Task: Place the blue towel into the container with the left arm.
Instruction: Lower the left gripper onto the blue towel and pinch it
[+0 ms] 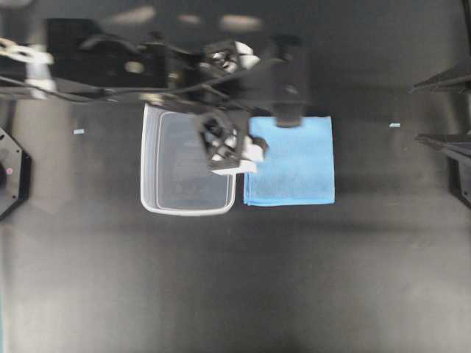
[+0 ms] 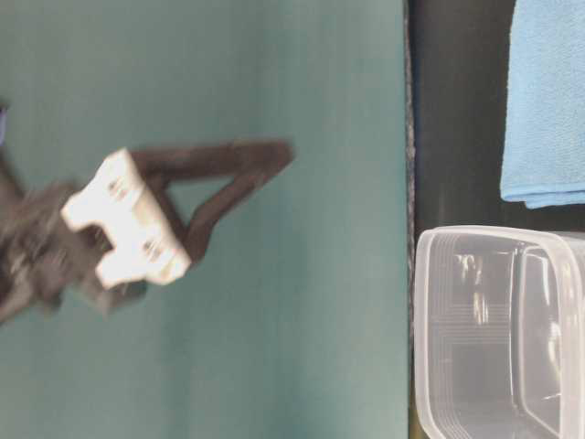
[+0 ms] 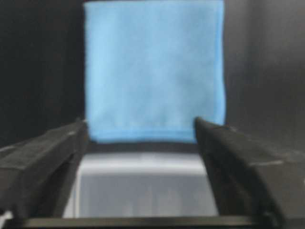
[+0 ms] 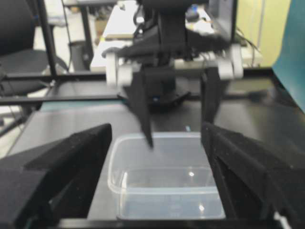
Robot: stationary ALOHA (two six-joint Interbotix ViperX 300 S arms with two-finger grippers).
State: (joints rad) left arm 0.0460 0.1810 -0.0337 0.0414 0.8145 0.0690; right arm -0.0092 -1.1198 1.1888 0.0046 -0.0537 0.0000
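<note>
One view looks straight down on the desk (image 1: 235,294), one sits sideways at desk level, and both wrist views look out between their jaws, all sharing the container (image 1: 188,165).

Black table (image 1: 221,294) carries the container (image 1: 151,169) and the blue towel (image 1: 294,165) side by side, plus two pale marks (image 1: 79,132), possibly tape.

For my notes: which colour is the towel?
Light sky blue; the blue towel shows best in the overhead view.
</note>
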